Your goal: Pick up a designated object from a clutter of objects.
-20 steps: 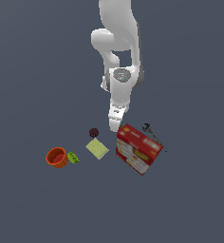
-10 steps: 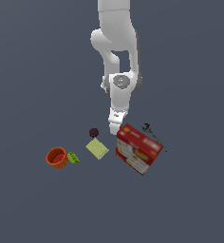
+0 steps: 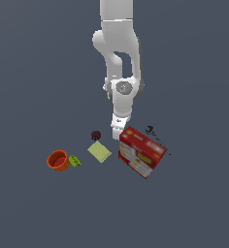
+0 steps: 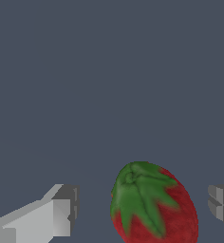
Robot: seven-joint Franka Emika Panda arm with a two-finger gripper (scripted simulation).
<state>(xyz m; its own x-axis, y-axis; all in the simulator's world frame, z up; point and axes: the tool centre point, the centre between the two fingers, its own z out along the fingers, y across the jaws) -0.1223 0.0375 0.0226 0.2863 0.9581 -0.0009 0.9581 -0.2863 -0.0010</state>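
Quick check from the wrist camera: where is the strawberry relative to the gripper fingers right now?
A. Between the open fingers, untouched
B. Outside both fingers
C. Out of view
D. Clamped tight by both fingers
A: the strawberry sits between the two fingers of the gripper, with a gap showing on each side.
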